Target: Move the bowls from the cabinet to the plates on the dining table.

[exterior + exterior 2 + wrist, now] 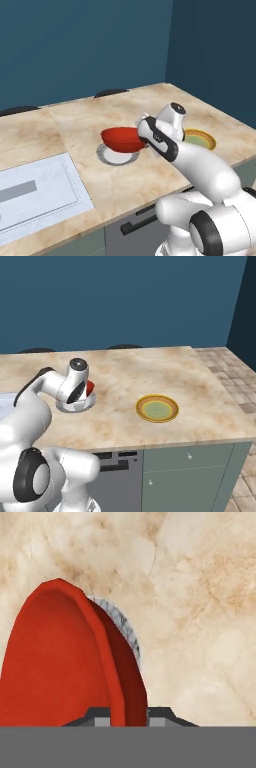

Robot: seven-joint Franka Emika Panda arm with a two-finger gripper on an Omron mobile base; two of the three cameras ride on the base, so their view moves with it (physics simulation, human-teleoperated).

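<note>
Over grey plate (118, 156), red bowl (122, 139) level.

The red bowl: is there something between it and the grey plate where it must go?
Nothing visible. The red bowl, its rim pinched in the gripper, hangs just above the grey plate, with only bare dining table around.

My left base camera looks forward and down from behind my arm at the dining table (125, 180); my right base camera sees that same table from the other side. My hand camera peers close along my gripper (129, 717) at the tabletop.
</note>
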